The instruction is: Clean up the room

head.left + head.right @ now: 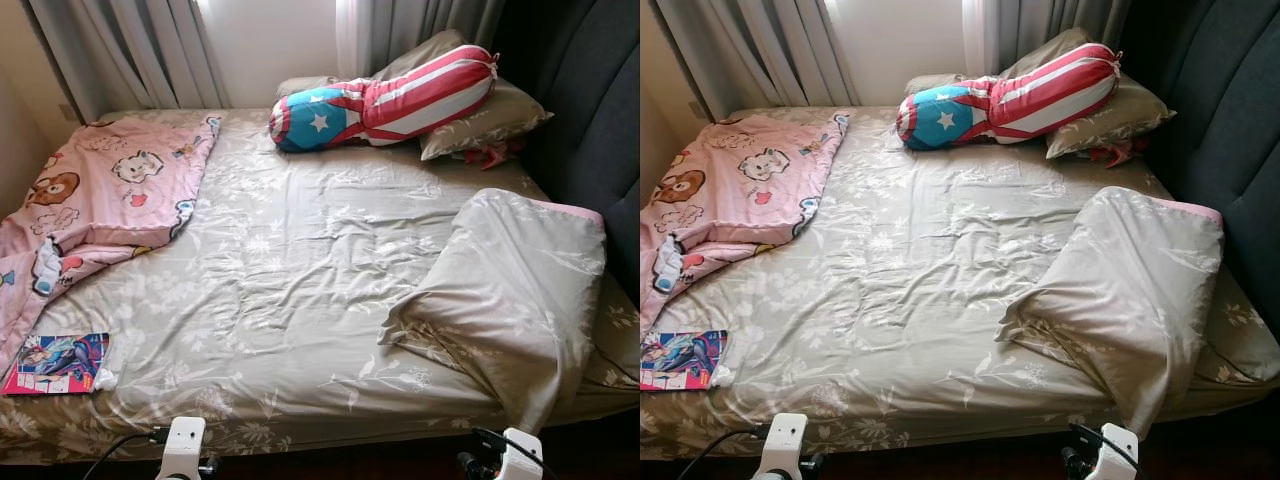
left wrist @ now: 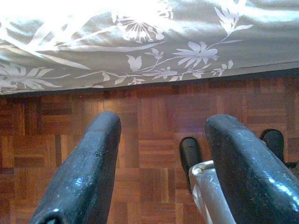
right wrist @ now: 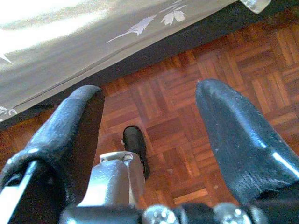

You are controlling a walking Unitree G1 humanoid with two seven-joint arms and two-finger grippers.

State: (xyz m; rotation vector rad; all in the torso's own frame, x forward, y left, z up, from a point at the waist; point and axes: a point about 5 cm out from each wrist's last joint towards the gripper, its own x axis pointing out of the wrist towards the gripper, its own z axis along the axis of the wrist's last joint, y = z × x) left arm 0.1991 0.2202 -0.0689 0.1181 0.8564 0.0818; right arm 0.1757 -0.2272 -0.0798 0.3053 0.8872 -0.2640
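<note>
Two end effectors are held low at the long side of the bed (image 1: 300,300), above a wooden parquet floor (image 2: 149,140). The left end effector (image 2: 161,154) is seen with its two black fingers (image 2: 88,168) spread wide and nothing gripped between them; the flowered edge of the bed sheet (image 2: 140,42) hangs just beyond. The right end effector (image 3: 149,140) is likewise spread wide and empty, with the sheet's edge and the dark gap under the bed ahead of it.

On the bed, a beige flowered sheet is stretched over the mattress and is creased across the middle. A pink cartoon blanket (image 1: 95,195) is bunched on the robot's left side and is draped over that edge. A colourful book (image 1: 57,362) is laid flat near the front left corner, just beside the blanket's lower edge. A bolster cushion (image 1: 385,100) in red and white stripes with a blue starred end is propped at the far end, against a beige pillow (image 1: 485,115). A small red item (image 1: 490,155) is tucked beside that pillow; what it is cannot be told. A second pillow (image 1: 510,290), in a loose beige case with a pink edge, is slumped on the right side, its case trailing over the front edge. Grey curtains (image 1: 130,50) are hung behind the bed, and a dark padded headboard (image 1: 590,100) is stood along the right.
</note>
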